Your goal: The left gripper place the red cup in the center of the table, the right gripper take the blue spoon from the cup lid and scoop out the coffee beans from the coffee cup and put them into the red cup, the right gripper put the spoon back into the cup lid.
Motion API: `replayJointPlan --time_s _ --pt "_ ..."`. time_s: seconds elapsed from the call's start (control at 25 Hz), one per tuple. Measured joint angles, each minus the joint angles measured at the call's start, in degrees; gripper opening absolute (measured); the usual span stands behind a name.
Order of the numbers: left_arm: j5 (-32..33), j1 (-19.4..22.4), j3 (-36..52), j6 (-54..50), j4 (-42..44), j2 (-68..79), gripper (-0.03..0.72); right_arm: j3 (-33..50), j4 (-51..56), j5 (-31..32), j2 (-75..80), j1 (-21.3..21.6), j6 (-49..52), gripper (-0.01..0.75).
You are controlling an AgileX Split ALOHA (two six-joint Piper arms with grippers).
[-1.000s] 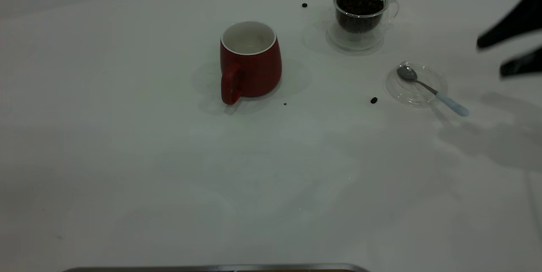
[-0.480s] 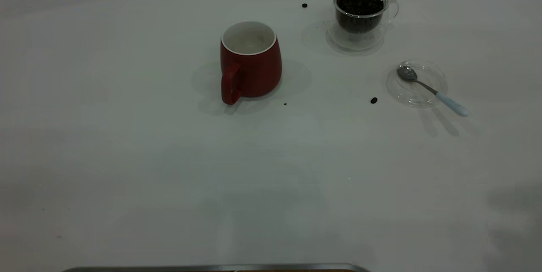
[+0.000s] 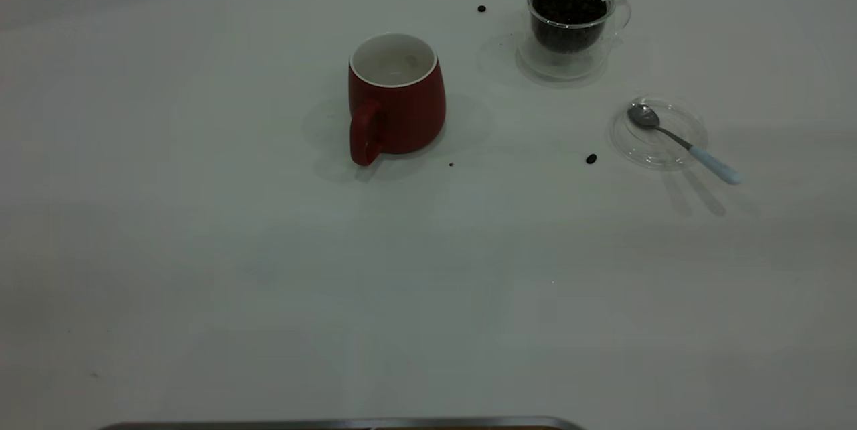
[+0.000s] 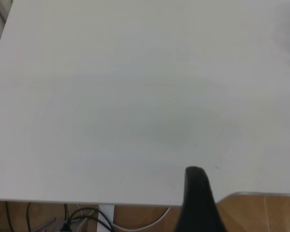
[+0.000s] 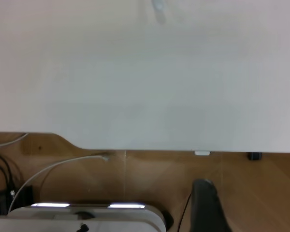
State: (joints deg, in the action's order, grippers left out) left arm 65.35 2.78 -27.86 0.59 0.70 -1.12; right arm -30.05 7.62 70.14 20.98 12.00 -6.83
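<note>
When reaching for spoon (image 3: pixel 683 142), lying across lid (image 3: pixel 629 145) at right of frame, pinch blue handle beyond rim; lift level, without dragging lid; cup (image 3: pixel 396 105) upright at upper centre, seemingly empty; left gripper (image 4: pixel 199 203), right gripper (image 5: pixel 208 208) near table (image 3: pixel 201 249) edge: open or closed, cannot tell.

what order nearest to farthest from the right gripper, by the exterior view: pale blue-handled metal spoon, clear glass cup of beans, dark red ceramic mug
The right gripper hangs off the table, outside that view, so this is ranked from the right side.
1. Blue spoon, far right.
2. Glass cup, back right.
3. Red mug, centre.
</note>
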Motion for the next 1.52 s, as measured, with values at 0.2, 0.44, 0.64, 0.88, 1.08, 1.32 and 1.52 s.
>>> replayJointPlan --time_s 0.2,0.44,0.64,0.88,1.08,1.32,1.52 --pt "0.0 0.0 0.0 0.0 0.0 0.0 0.593 2.47 0.77 -6.73 -5.49 0.0 0.48 0.499" --pt "0.0 0.0 0.0 0.0 0.0 0.0 0.593 3.22 1.07 -6.87 -7.77 0.0 0.52 0.482" --pt "0.0 0.0 0.0 0.0 0.0 0.0 0.593 3.22 1.07 -6.81 -12.3 0.0 0.54 0.462" --pt "0.0 0.0 0.0 0.0 0.0 0.0 0.593 3.22 1.07 -6.69 -19.58 0.0 0.59 0.438" --pt "0.0 0.0 0.0 0.0 0.0 0.0 0.593 3.22 1.14 -6.34 -21.92 -0.39 0.71 0.421" --pt "0.0 0.0 0.0 0.0 0.0 0.0 0.593 3.22 1.15 -6.34 -21.92 -0.52 0.9 0.419" --pt "0.0 0.0 0.0 0.0 0.0 0.0 0.593 3.22 1.15 -6.34 -21.92 -0.52 0.9 0.418"
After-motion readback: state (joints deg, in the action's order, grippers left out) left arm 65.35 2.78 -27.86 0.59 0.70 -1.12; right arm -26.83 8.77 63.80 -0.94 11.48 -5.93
